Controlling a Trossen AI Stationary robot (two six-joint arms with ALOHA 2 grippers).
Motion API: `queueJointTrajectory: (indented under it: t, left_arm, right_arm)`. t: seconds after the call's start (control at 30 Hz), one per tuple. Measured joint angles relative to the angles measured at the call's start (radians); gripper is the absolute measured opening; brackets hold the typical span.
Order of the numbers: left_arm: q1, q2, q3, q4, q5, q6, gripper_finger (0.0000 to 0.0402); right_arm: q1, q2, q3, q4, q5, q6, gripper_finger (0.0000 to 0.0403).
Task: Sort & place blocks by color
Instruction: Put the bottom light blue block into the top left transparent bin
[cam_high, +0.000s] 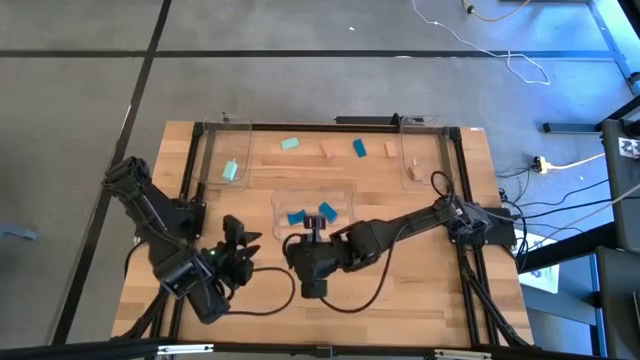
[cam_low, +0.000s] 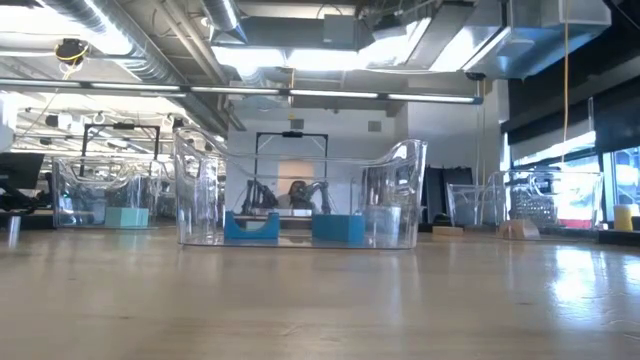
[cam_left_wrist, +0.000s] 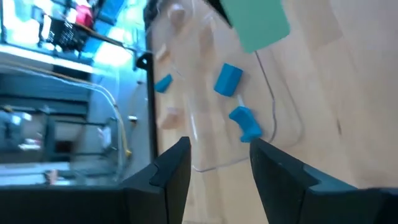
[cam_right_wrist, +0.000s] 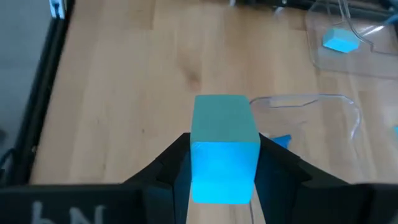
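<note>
Right wrist view: right gripper (cam_right_wrist: 224, 163) pinching a teal block (cam_right_wrist: 224, 146) above the desk (cam_right_wrist: 137, 81); left gripper (cam_left_wrist: 219, 163) spread, empty.

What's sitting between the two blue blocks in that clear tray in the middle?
Nothing: in the low view, only a bare strip of the middle tray floor separates the left blue block from the right blue block. The high view agrees.

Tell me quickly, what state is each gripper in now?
Left gripper: open, holding nothing.
Right gripper: closed on a mint-teal block.
</note>
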Motion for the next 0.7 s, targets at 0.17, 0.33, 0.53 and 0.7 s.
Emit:
queueJointTrajectory:
  t: [0.17,0.33,0.53,0.7]
  left_arm:
    - [-0.008,0.0,0.0,0.001,-0.013,0.078,0.0156]
    - [-0.016,0.001,0.0,0.013,-0.049,0.159,0.0156]
    - [-0.033,0.001,0.0,0.074,-0.125,0.285,0.0156]
    - [-0.031,0.001,0.0,0.14,-0.139,0.385,0.0156]
  right_arm:
    - [-0.021,-0.027,0.003,0.026,-0.087,0.073,0.0131]
    - [-0.041,-0.036,0.003,0.039,-0.17,0.103,0.0131]
    - [-0.072,-0.039,0.003,0.101,-0.266,0.073,0.0131]
    - [-0.113,-0.051,0.003,0.122,-0.324,0.046,0.0131]
